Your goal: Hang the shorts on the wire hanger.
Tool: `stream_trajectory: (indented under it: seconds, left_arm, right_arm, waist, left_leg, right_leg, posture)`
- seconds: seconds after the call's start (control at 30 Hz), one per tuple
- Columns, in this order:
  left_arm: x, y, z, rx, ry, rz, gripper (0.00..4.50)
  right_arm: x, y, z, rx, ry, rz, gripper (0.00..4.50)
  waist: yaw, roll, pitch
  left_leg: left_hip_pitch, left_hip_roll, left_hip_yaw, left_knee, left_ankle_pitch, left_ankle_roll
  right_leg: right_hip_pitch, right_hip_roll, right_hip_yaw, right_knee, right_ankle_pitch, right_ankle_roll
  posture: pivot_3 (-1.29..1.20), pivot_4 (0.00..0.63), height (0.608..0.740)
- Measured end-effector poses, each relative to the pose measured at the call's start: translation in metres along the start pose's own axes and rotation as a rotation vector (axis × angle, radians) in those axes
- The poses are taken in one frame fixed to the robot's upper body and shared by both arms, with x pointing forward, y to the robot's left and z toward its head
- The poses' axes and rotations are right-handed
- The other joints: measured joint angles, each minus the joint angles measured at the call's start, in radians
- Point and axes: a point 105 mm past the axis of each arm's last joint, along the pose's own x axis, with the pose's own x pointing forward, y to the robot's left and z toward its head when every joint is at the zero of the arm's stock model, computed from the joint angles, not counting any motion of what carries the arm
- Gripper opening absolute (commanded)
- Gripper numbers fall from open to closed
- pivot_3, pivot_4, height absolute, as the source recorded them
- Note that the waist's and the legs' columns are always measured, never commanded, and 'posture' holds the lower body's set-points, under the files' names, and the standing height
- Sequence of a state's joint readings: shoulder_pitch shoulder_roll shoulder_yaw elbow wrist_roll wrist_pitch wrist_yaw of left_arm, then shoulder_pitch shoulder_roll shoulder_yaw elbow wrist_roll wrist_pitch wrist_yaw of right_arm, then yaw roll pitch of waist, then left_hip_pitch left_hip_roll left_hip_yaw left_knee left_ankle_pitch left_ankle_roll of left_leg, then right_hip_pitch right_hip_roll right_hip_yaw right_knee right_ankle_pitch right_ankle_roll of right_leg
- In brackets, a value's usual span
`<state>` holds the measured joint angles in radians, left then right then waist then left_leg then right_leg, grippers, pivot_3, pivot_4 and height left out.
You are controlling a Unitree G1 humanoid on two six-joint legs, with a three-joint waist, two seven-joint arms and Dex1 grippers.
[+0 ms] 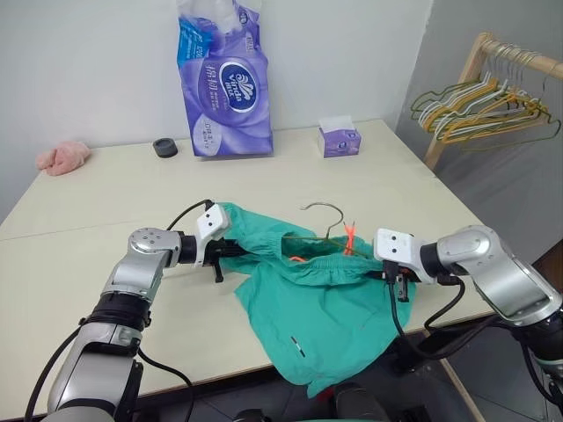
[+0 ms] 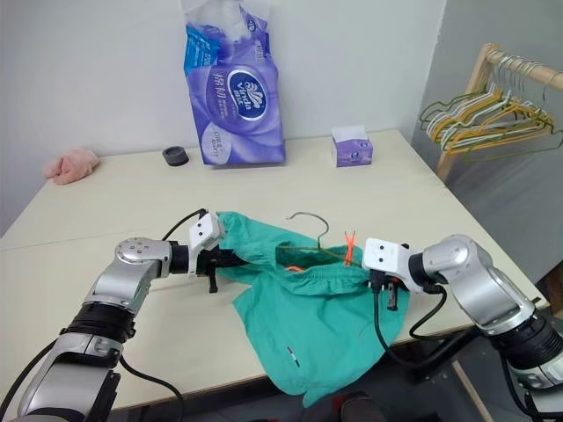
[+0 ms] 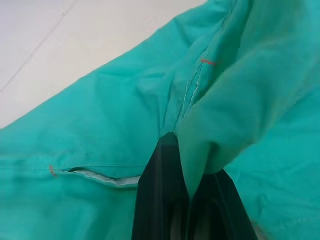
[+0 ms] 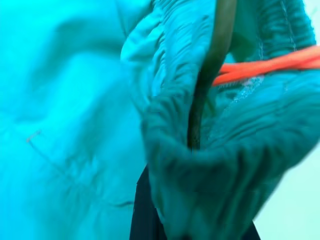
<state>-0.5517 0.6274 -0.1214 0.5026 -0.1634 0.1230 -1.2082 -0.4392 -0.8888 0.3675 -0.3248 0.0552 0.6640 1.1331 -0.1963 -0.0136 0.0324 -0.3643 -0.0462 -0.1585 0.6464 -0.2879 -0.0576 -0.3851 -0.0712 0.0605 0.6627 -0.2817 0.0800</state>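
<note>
1. The teal-green cloth shorts (image 1: 308,308), with a gathered elastic waistband, lie nearest, spread over the front edge of the pale beige tabletop (image 1: 106,193), one leg drooping past that edge. They are stretched between the two arms.
2. The tabletop carries everything else; a seam runs across it from left to right.
3. A tall purple-and-white plastic pack of paper rolls (image 1: 223,83) stands upright at the back, against the wall.
4. A wooden rack (image 1: 479,66) stands off to the right, holding bunched yellow, green and white hangers (image 1: 484,110).
5. The left pincer (image 1: 227,251) is clenched on a fold at the left side of the shorts; in the left wrist view the cloth is pinched between its black fingers (image 3: 160,200).
6. The right pincer (image 1: 396,283) is clenched on the gathered waistband at the right side of the shorts.
7. The thin olive-grey wire hanger (image 1: 327,215) sits inside the waistband opening, its curved hook rising above the cloth; its frame is mostly hidden.
8. A small pink cloth (image 1: 62,158) lies at the far left edge.
9. A small purple tissue box (image 1: 339,139) sits at the back right.
10. A small dark ring-shaped object (image 1: 164,147) rests just left of the pack.
11. A small orange drawstring (image 1: 349,239) shows at the waistband, beside the hook.
</note>
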Motion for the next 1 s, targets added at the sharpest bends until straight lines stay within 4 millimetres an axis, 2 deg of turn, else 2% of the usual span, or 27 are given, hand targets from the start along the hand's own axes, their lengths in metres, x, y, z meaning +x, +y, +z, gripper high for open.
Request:
stream_trajectory:
  seconds: [0.2, 0.37, 0.67, 0.8, 1.0]
  left_arm:
    - [0.0, 0.001, -0.003, 0.01, 0.009, 0.006, 0.02]
    - [-0.001, 0.003, -0.004, 0.02, 0.019, 0.023, 0.02]
    - [0.001, -0.003, -0.006, 0.039, 0.02, 0.016, 0.02]
    - [0.007, -0.003, -0.001, 0.033, -0.02, 0.039, 0.88]
    - [0.004, 0.001, 0.012, 0.098, -0.057, 0.085, 2.59]
  right_arm:
    - [-0.004, 0.003, -0.011, 0.019, 0.034, 0.004, 0.0]
    - [-0.01, 0.0, -0.01, 0.023, 0.021, -0.011, 0.0]
    - [-0.008, 0.0, -0.006, 0.062, -0.01, -0.018, 0.0]
    - [-0.01, -0.003, -0.004, 0.083, -0.03, -0.036, 0.0]
    - [-0.012, -0.004, -0.003, 0.123, -0.048, -0.054, 0.0]
  waist:
    - [0.0, 0.0, 0.0]
    - [0.001, 0.0, 0.0]
    - [0.001, 0.0, 0.0]
    - [0.002, 0.0, 0.0]
    - [-0.001, 0.0, 0.0]
  left_leg:
    - [0.0, 0.0, 0.0, 0.0, 0.0, 0.0]
    - [0.0, 0.0, 0.0, 0.0, 0.0, 0.0]
    - [0.0, 0.0, 0.0, 0.0, 0.0, 0.0]
    - [0.0, 0.0, 0.0, 0.0, 0.0, 0.0]
    - [0.0, 0.0, 0.0, 0.0, 0.0, 0.0]
  right_leg:
    - [0.0, 0.0, 0.0, 0.0, 0.0, 0.0]
    - [0.0, 0.0, 0.0, 0.0, 0.0, 0.0]
    - [0.0, 0.0, 0.0, 0.0, 0.0, 0.0]
    - [0.001, 0.0, 0.0, 0.0, 0.0, 0.0]
    - [0.0, 0.0, 0.0, 0.0, 0.0, 0.0]
  posture:
    - [-0.21, 0.0, 0.74]
    - [-0.21, 0.0, 0.74]
    - [-0.22, 0.0, 0.74]
    - [-0.23, 0.0, 0.74]
    - [-0.25, 0.0, 0.74]
